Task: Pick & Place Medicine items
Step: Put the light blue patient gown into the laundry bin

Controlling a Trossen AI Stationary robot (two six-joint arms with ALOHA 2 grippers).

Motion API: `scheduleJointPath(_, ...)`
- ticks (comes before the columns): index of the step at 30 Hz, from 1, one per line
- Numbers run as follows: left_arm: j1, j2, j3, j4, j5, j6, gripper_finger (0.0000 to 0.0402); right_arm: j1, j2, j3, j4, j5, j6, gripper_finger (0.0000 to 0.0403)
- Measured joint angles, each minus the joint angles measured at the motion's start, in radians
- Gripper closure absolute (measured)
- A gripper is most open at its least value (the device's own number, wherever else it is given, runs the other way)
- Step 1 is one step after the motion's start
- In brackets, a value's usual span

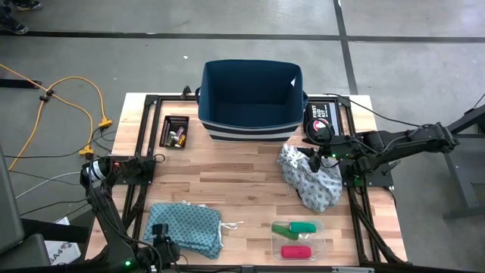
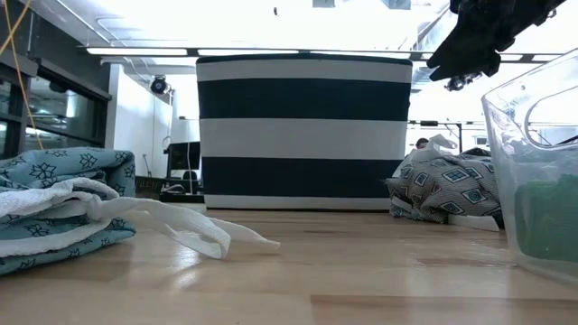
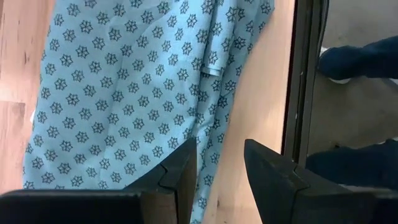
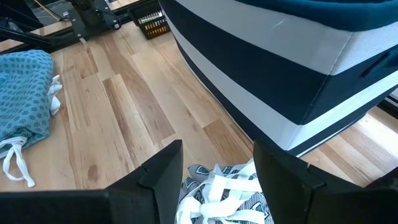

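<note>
The medicine items (image 1: 297,227), in a clear tray (image 1: 318,241) at five o'clock, are untouched. The right gripper (image 4: 214,171), fingers apart and empty, hangs over the grey cloth (image 1: 311,180); its ties could be snagged instead.

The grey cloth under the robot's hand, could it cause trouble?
Maybe. The right gripper hangs with open jaws over the grey cloth, so it might snag the white ties instead of medicine. The green tubes and red-pink tube lie far off in a clear tray, which might slide when touched.
</note>
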Motion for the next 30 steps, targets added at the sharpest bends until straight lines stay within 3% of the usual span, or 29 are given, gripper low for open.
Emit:
scheduleJointPath(9, 0.002, 0.0, -0.001, -0.001, 0.046, -0.019, 0.0271, 0.0, 0.0, 0.0, 0.0, 0.0, 0.0, 0.0219)
scheduleJointPath(23, 0.006, 0.0, -0.002, -0.041, 0.045, -0.012, 0.016, 0.0, 0.0, 0.0, 0.0, 0.0, 0.0, 0.0219)
scheduleJointPath(30, 0.013, 0.011, -0.002, -0.041, 0.04, 0.025, 0.0145, 0.0, 0.0, 0.0, 0.0, 0.0, 0.0, 0.0219)
